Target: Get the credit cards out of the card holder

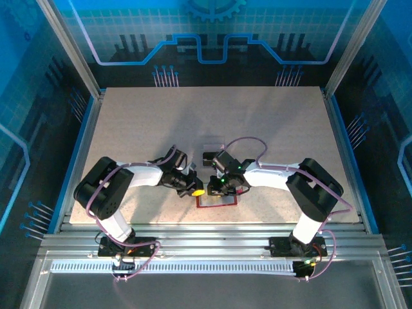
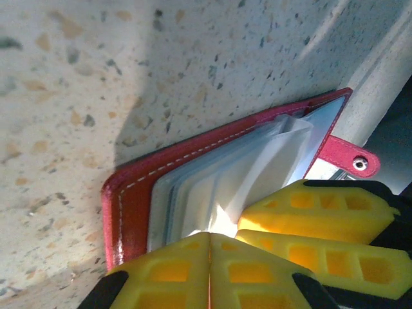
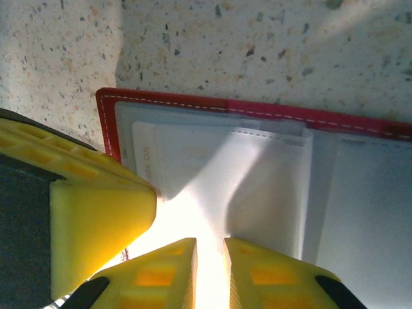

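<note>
The card holder [image 1: 217, 201] lies open near the table's front edge, red outside [image 2: 132, 193] with pale grey pockets [image 3: 257, 174] inside. Its red tab [image 2: 347, 156] with a snap sticks out at one side. A pale card [image 3: 151, 161] with faint print sits in the left pocket, and bluish card edges [image 2: 168, 212] show among the leaves. My left gripper [image 2: 209, 239] is shut, with its tips resting on the pockets. My right gripper [image 3: 210, 251] is beside it over the same pockets, jaws a narrow gap apart. Glare hides what is between them.
A small black and pale box [image 1: 211, 144] stands just behind the two grippers. The table's front edge and the metal rails [image 1: 212, 241] run close below the card holder. Open speckled tabletop [image 1: 212, 109] stretches behind.
</note>
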Action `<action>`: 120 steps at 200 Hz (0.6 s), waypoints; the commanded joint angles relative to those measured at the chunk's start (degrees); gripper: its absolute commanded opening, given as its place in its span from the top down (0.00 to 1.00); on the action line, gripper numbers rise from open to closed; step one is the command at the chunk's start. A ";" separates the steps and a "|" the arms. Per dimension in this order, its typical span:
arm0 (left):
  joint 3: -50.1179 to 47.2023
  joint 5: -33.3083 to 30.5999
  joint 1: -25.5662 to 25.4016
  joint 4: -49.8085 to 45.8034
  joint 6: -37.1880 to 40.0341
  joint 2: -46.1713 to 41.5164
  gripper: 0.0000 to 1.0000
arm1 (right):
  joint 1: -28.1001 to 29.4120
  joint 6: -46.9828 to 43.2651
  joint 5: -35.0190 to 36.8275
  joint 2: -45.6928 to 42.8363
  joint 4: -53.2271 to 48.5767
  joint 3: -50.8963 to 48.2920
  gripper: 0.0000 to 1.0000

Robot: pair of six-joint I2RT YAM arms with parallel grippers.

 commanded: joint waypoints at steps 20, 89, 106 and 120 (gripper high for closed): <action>-1.17 -1.54 -0.28 -2.66 1.77 -0.07 0.95 | -0.57 0.53 2.02 -2.03 -2.84 -0.15 0.82; -1.55 -2.20 -0.32 -3.06 2.39 0.28 0.96 | -0.61 0.25 3.12 -3.61 -4.58 0.15 0.82; -1.45 -2.23 -0.21 -3.04 2.44 0.28 0.97 | -0.63 -0.24 3.71 -3.45 -5.96 0.56 0.82; -1.45 -2.20 -0.28 -2.98 2.38 0.19 0.97 | -0.61 -0.75 4.14 -3.14 -6.98 1.03 0.82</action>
